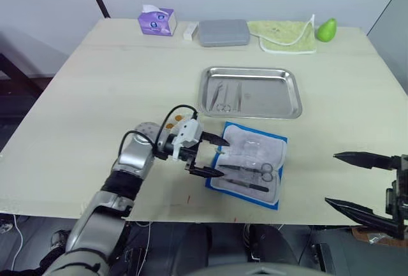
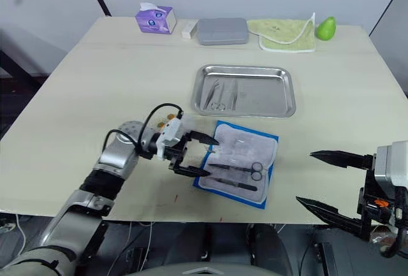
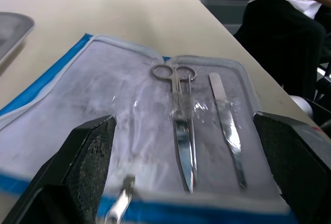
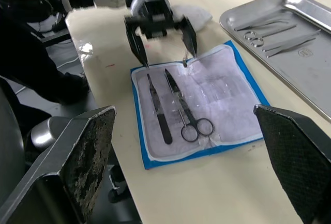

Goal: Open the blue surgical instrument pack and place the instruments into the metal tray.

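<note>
At the near edge of the desk, my left gripper (image 1: 210, 157) hangs with its jaws spread wide, its fingertips at the left edge of the open pack (image 1: 250, 164), gripping nothing. The pack lies unfolded flat near the front edge of the desk, blue border round a pale lining, just in front of the tray (image 1: 249, 92). Two instruments remain on the lining: scissors (image 3: 180, 118) with the ring handles pointing away from me and the blades towards my fingers, and beside them a slim flat forceps (image 3: 227, 128). A third small metal piece (image 3: 120, 205) shows at the pack's left edge by my far finger; I cannot tell what it is. Other instruments (image 1: 227, 95) already lie in the tray's left half.

My right gripper (image 1: 363, 185) hovers over the front right part of the desk, jaws wide apart and empty, well apart from the pack.

I judge the scissors thin, stiff, light and slick steel, lying flat on a soft sheet that may wrinkle or lift with them. A clear film seems to cross their middle, so they may snag. I would pinch across the shank just behind the blades, where the metal is narrow, and press lightly so the tips do not skid off
</note>
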